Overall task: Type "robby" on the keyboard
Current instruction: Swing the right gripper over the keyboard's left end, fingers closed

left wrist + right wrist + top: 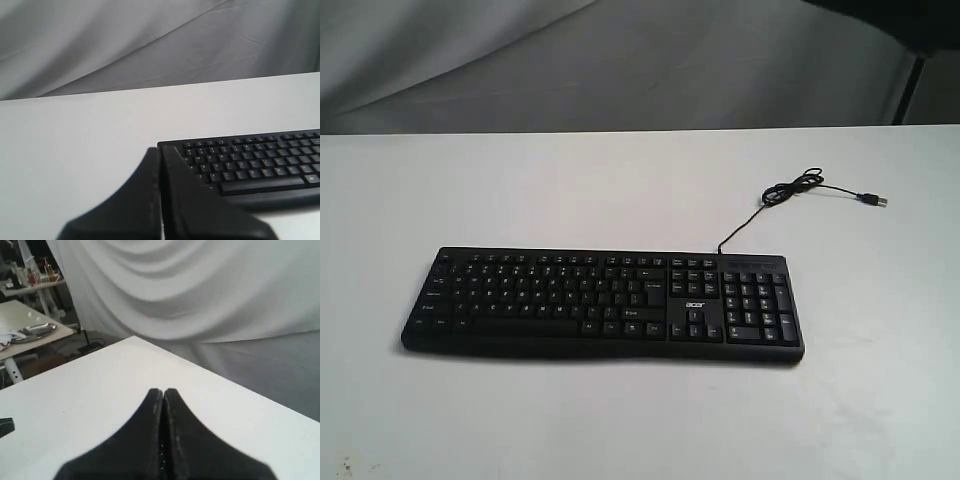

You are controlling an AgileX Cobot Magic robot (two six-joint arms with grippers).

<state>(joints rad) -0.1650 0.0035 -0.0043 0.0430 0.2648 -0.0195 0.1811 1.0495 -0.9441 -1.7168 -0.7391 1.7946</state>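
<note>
The left gripper and right gripper are pressed together, empty, off the keyboard.

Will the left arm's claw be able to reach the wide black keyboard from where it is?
Probably yes. The shut left claw points at the wide black keyboard corner, and only white table shows between them.

The keyboard runs off the left wrist view's edge, one corner hidden behind the left claw.
</note>
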